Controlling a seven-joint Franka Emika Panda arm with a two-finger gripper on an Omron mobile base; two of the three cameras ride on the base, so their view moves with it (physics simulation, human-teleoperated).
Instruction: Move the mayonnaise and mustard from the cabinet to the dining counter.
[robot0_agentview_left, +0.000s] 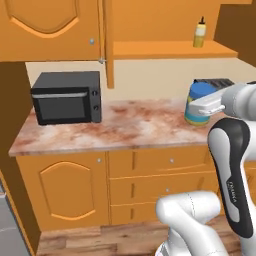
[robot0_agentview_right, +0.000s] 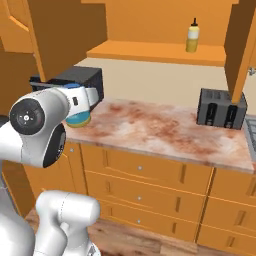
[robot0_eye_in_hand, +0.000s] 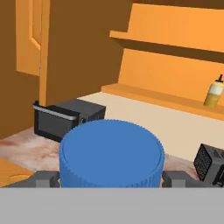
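Gripper (robot0_eye_in_hand: 111, 178) is clamped on the mayonnaise (robot0_eye_in_hand: 111, 153), one finger against each side of the jar; the hand view shows this straight on, blue ribbed lid between the two dark tips. The jaws stand wide because the jar is wide.

Left base view: mayonnaise (robot0_agentview_left: 197, 106) sits at the end of the white arm, blue lid up, yellow-and-blue label visible, over the right part of the marbled table (robot0_agentview_left: 115, 127). Can't tell from here whether the base touches the stone or hangs just above it. Right base view: the arm's wrist covers most of the jar (robot0_agentview_right: 78, 118); just the lower label band and a sliver of lid show, by the table's left end in front of the microwave (robot0_agentview_right: 75, 80).

Mustard (robot0_agentview_left: 199, 33) stands upright on the orange shelf (robot0_agentview_left: 170, 50) inside the open cabinet (robot0_agentview_left: 50, 30), well apart from the gripper. Also seen in the right base view (robot0_agentview_right: 192, 36) and the hand view (robot0_eye_in_hand: 214, 92).

Toaster (robot0_agentview_right: 221, 108) is shown whole in the right base view; the left base view gives just its top edge behind the arm.
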